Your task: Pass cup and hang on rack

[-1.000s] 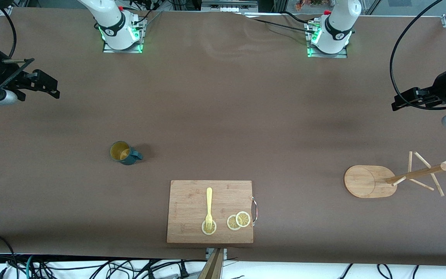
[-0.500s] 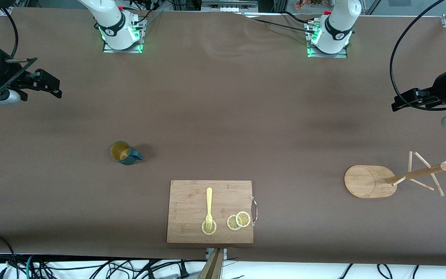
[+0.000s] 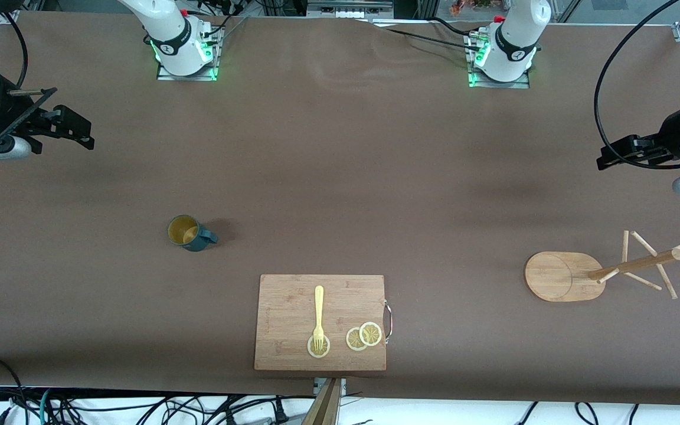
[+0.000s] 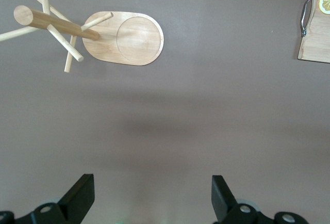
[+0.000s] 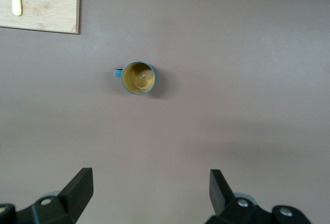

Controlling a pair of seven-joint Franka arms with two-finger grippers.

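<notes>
Nothing done yet. Cup [image 3: 189, 232] upright on tabletop, untouched; rack [image 3: 576, 275] bare (pegs empty). My right jaws [image 5: 149, 193] and left jaws [image 4: 153, 198] both apart, holding nothing.

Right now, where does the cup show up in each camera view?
Front view: the cup stands upright on the table, toward the right arm's end.
Left wrist view: not in it.
Right wrist view: the cup sits near the middle.
Shared landmark: the cutting board.
</notes>
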